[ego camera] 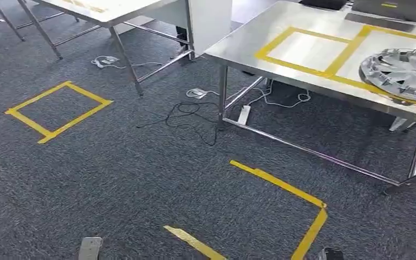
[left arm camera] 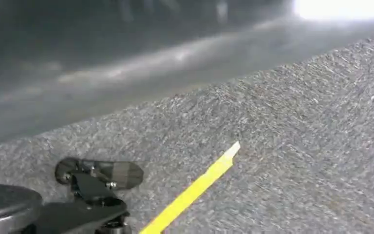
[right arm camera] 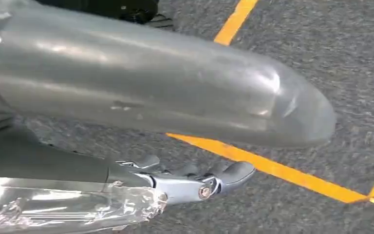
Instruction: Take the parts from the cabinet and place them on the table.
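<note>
A silver wheel cover point(ego camera: 403, 73) lies on the steel table point(ego camera: 303, 76) at the far right, partly over the yellow tape squares point(ego camera: 325, 51) marked on the tabletop. Both arms hang low. My left hand point(ego camera: 90, 248) peeks in at the bottom edge of the head view. In the left wrist view one dark finger of the left hand point(left arm camera: 100, 174) sticks out over the carpet with nothing in it. My right hand point(ego camera: 331, 253) is at the bottom right. In the right wrist view its thumb point(right arm camera: 165, 87) and dark fingers point(right arm camera: 199, 178) stand apart with nothing between them. Beside them is a crinkled silver film-wrapped surface point(right arm camera: 68, 207); I cannot tell what it is.
Grey carpet with a yellow tape square point(ego camera: 58, 111) at left and a tape corner point(ego camera: 303, 208) near my feet. Black and white cables point(ego camera: 195, 114) and a power strip point(ego camera: 244, 114) lie by the table leg. A second steel table point(ego camera: 114, 13) stands at the back left.
</note>
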You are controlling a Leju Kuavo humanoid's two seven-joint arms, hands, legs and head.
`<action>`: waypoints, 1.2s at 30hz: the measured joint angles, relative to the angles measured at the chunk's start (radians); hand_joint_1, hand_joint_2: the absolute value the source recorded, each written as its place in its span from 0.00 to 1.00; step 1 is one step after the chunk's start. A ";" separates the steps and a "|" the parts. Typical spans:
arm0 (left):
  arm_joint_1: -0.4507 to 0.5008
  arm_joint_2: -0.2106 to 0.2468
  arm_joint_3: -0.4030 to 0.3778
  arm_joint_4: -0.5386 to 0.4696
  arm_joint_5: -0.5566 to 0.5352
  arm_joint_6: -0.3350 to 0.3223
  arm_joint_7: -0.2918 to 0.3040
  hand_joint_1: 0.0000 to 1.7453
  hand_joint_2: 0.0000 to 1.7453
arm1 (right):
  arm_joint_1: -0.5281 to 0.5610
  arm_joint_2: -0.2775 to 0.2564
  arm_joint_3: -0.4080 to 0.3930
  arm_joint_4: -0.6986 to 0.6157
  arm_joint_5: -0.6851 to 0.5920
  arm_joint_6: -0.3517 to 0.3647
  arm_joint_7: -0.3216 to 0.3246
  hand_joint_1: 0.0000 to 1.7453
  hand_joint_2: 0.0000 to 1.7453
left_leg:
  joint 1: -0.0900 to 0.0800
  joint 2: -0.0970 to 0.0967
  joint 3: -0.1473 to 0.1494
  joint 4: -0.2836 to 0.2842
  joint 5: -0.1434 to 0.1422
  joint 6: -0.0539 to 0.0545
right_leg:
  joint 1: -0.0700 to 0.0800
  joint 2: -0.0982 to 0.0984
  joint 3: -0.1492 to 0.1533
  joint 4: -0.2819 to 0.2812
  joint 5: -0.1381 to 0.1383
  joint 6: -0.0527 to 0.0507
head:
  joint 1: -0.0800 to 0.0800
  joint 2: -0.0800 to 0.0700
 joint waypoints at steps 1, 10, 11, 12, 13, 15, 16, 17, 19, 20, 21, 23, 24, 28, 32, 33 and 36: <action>0.004 -0.001 0.000 0.000 0.002 0.000 0.000 0.00 0.00 | 0.000 0.000 -0.003 0.000 0.006 -0.001 0.000 0.00 0.00 | 0.001 -0.009 -0.005 0.000 0.007 -0.006 | 0.000 -0.008 -0.001 -0.001 0.006 -0.004 | -0.001 0.000; 0.002 -0.007 0.001 -0.001 0.002 0.012 0.000 0.00 0.00 | -0.002 -0.010 -0.034 -0.004 0.029 -0.002 -0.006 0.00 0.00 | 0.021 0.105 -0.083 0.223 -0.097 -0.046 | -0.007 -0.137 -0.015 -0.008 0.020 -0.015 | -0.015 0.000; 0.001 -0.007 0.001 -0.001 0.004 0.013 0.000 0.00 0.00 | -0.005 -0.010 -0.036 -0.004 0.032 0.000 -0.003 0.00 0.00 | 0.019 0.122 -0.023 0.120 -0.052 -0.041 | -0.007 -0.150 -0.012 -0.008 0.019 -0.013 | -0.015 0.000; -0.001 -0.008 0.001 -0.002 0.005 0.013 0.000 0.00 0.00 | -0.007 -0.010 -0.037 -0.004 0.034 0.000 -0.003 0.00 0.00 | 0.014 0.170 0.029 0.035 -0.027 -0.031 | -0.006 -0.159 -0.008 -0.008 0.018 -0.010 | -0.015 0.000; -0.005 -0.008 0.001 -0.002 0.005 0.013 0.000 0.00 0.00 | -0.006 -0.010 -0.037 -0.004 0.034 0.000 -0.002 0.00 0.00 | -0.001 0.210 0.042 -0.001 -0.042 -0.022 | 0.003 -0.170 -0.010 -0.002 0.013 -0.001 | -0.016 0.000; -0.008 -0.011 0.001 -0.002 0.005 0.013 0.000 0.00 0.00 | -0.008 -0.011 -0.041 -0.005 0.035 0.001 0.002 0.00 0.00 | -0.001 0.184 0.030 0.004 -0.040 -0.009 | 0.002 -0.194 -0.010 -0.003 0.014 0.009 | -0.016 0.000; -0.004 -0.011 0.001 -0.002 0.005 0.013 0.000 0.00 0.00 | -0.010 -0.011 -0.041 -0.005 0.035 0.001 0.002 0.00 0.00 | -0.002 0.173 0.026 0.004 -0.039 -0.004 | 0.001 -0.205 -0.007 -0.006 0.014 0.013 | -0.016 0.000; -0.002 -0.011 0.001 -0.002 0.005 0.013 0.000 0.00 0.00 | -0.012 -0.011 -0.041 -0.005 0.037 0.001 0.001 0.00 0.00 | -0.001 0.161 0.026 -0.004 -0.034 0.003 | 0.001 -0.216 -0.004 -0.006 0.012 0.020 | -0.016 0.000; -0.003 -0.015 0.002 -0.002 0.005 0.013 0.000 0.00 0.00 | -0.012 -0.014 -0.042 -0.008 0.047 0.000 -0.001 0.00 0.00 | 0.007 0.137 0.025 -0.009 -0.024 0.017 | -0.005 -0.104 -0.037 0.061 -0.043 0.030 | -0.010 0.000; -0.006 -0.018 0.002 -0.002 0.004 0.013 0.000 0.00 0.00 | -0.010 -0.014 -0.043 -0.008 0.053 0.000 0.000 0.00 0.00 | 0.007 0.124 0.022 -0.009 -0.021 0.022 | -0.007 -0.081 -0.073 0.139 -0.084 0.031 | -0.008 0.000; -0.007 -0.019 0.002 -0.002 0.001 0.013 0.000 0.00 0.00 | -0.007 -0.014 -0.044 -0.008 0.056 -0.001 0.001 0.00 0.00 | 0.005 0.112 0.019 -0.009 -0.019 0.024 | -0.007 -0.072 -0.109 0.217 -0.117 0.033 | -0.009 0.000; -0.005 -0.024 0.002 -0.002 -0.009 0.017 0.004 0.00 0.00 | -0.004 -0.014 -0.050 -0.008 0.068 -0.001 0.010 0.00 0.00 | 0.003 0.080 0.015 -0.007 -0.017 0.026 | -0.007 -0.068 -0.171 0.331 -0.140 0.034 | -0.008 0.000; -0.004 -0.025 0.002 -0.002 -0.013 0.022 0.006 0.00 0.00 | -0.005 -0.015 -0.053 -0.009 0.071 -0.001 0.013 0.00 0.00 | 0.003 0.069 0.015 -0.007 -0.016 0.026 | -0.007 -0.067 -0.167 0.316 -0.120 0.033 | -0.007 0.000; -0.021 -0.031 0.002 -0.002 -0.019 0.032 0.018 0.00 0.00 | -0.009 -0.024 -0.065 -0.010 0.089 0.006 0.024 0.00 0.00 | 0.001 0.014 0.010 0.008 -0.018 0.013 | -0.021 0.030 -0.042 0.037 0.012 0.034 | -0.007 0.000; -0.028 -0.031 0.002 -0.002 -0.013 0.032 0.018 0.00 0.00 | -0.008 -0.024 -0.076 -0.012 0.108 0.009 0.030 0.00 0.00 | 0.007 -0.030 -0.017 0.019 -0.007 -0.012 | -0.018 0.001 -0.035 0.025 0.012 0.021 | -0.009 0.000; -0.027 -0.029 0.002 -0.002 -0.013 0.032 0.018 0.00 0.00 | -0.009 -0.022 -0.076 -0.012 0.109 0.010 0.030 0.00 0.00 | 0.008 -0.025 -0.019 0.025 -0.014 -0.014 | -0.027 -0.016 -0.034 0.018 0.016 0.015 | -0.007 0.000; -0.034 -0.031 0.002 -0.002 -0.011 0.032 0.018 0.00 0.00 | -0.006 -0.027 -0.079 -0.014 0.110 0.010 0.029 0.00 0.00 | 0.008 0.084 -0.094 0.186 -0.113 -0.030 | -0.020 -0.058 -0.033 0.018 0.014 0.004 | -0.024 0.000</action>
